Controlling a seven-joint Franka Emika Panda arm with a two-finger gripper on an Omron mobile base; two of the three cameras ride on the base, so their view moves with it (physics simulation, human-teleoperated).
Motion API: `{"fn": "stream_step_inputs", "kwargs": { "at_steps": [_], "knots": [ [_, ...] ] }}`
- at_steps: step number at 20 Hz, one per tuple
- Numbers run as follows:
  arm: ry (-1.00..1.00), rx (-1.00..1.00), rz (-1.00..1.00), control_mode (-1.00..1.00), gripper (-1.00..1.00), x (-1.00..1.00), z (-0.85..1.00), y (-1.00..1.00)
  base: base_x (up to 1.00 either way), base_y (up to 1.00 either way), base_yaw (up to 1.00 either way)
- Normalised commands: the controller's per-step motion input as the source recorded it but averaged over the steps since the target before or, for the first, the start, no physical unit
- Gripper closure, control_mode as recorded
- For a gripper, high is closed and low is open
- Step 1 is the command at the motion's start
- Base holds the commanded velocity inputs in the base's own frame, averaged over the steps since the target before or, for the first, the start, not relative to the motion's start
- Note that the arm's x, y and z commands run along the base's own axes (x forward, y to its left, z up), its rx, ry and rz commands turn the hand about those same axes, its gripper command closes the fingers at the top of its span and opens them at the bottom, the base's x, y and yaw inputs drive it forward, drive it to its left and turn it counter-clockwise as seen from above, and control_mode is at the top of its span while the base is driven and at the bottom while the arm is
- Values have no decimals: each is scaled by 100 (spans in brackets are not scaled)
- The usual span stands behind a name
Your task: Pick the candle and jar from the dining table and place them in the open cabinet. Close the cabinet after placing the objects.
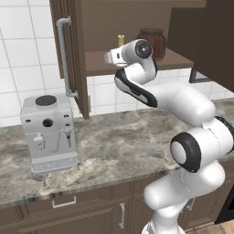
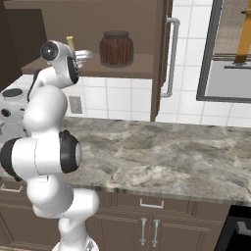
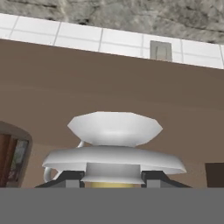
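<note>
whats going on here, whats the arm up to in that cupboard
The robot arm is reaching into the open wall cabinet above the marble counter. Its gripper is shut on the candle, gripping it by the silvery holder right at the shelf. The brown jar already stands on that shelf beside it. The cabinet doors are not yet closed. A coffee machine sits on the counter below.

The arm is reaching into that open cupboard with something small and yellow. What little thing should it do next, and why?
Probably open its fingers. The gripper is shut on the candle, which already stands upright at the cabinet shelf beside the jar. In the hand view the candle's silvery holder shows over the shelf board; whether it touches the shelf is unclear, so a slight lowering first may be wise.
</note>
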Motion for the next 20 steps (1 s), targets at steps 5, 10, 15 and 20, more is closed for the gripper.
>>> {"fn": "stream_step_inputs", "kwargs": {
  "at_steps": [5,10,15,20],
  "knots": [
    [0,0,0,-100,100,35,-16,0,0,0,0],
    [0,0,1,-100,100,24,-29,0,0,0,0],
    [0,0,1,-100,100,24,-21,1,0,0,0],
    [0,0,1,-100,100,29,-16,0,0,0,0]
  ]
}}
